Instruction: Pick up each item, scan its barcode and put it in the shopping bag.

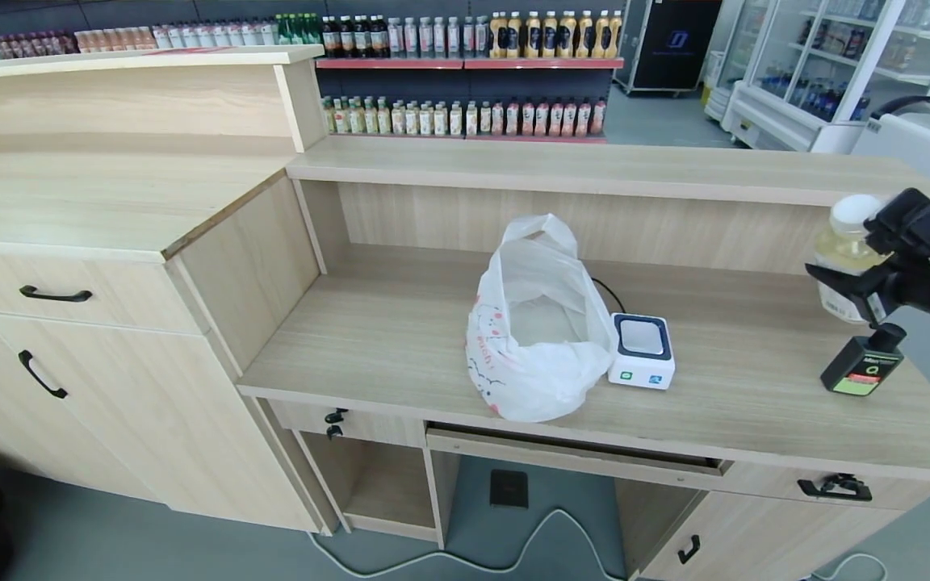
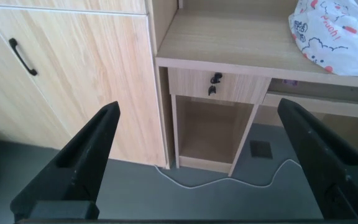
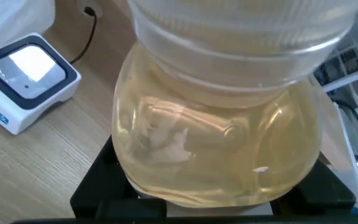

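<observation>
Far left, low beside the light wooden counter (image 1: 400,339), the left tool (image 2: 199,106) hangs with its fingers spread wide and nothing between them. Near the counter's middle a white, thin plastic shopping bag (image 1: 538,323) slumps with its mouth open upward. Just to its right sits a white square barcode scanner with a dark-framed window (image 1: 643,349). At the far right, the right tool (image 1: 865,266) is pinching a clear round plastic bottle of pale yellow liquid with a white cap (image 1: 840,246), lifted above the counter. A dark bottle with a green label (image 1: 865,367) stands right below it.

The held bottle is smooth and rounded, so it may twist or slip in the pinch. A low swing toward the scanner could topple the dark bottle. The limp bag may fold shut when the bottle arrives.

The held bottle's barcode cannot be made out, nor which way it faces. The bag's contents are unclear through the plastic, and the bottle hides part of the right tool's fingers.
</observation>
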You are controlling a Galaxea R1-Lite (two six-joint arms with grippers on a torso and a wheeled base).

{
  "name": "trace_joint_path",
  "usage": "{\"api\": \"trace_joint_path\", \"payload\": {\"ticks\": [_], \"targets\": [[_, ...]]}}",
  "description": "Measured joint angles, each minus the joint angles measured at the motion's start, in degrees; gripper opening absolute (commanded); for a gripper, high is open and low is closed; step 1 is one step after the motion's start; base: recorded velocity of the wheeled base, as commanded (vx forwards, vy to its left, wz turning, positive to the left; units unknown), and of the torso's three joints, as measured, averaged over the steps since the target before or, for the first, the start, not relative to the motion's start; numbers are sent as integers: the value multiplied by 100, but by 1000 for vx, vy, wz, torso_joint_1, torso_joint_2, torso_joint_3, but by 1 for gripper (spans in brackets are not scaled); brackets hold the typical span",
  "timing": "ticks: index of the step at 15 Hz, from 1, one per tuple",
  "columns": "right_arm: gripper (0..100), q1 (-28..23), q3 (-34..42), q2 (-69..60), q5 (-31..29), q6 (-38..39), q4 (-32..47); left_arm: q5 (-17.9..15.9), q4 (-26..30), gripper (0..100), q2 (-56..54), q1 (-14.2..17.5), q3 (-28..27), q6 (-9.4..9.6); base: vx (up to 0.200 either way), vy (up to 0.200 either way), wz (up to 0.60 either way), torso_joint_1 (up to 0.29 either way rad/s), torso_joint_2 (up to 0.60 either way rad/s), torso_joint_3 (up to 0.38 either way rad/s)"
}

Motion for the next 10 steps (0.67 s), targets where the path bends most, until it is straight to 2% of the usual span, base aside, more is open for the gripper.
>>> {"api": "trace_joint_path", "payload": {"ticks": [2, 5, 10], "targets": [[0, 284, -260, 232, 134, -183, -13, 2, 0, 100, 0, 0, 0, 0, 0, 0, 0, 0, 0, 0], [0, 549, -482, 573, 688, -534, -5, 2, 0, 100, 0, 0, 0, 0, 0, 0, 0, 0, 0, 0], [0, 733, -772, 1112, 1646, -1156, -88, -2, 0, 100, 0, 0, 0, 0, 0, 0, 0, 0, 0, 0]]}}
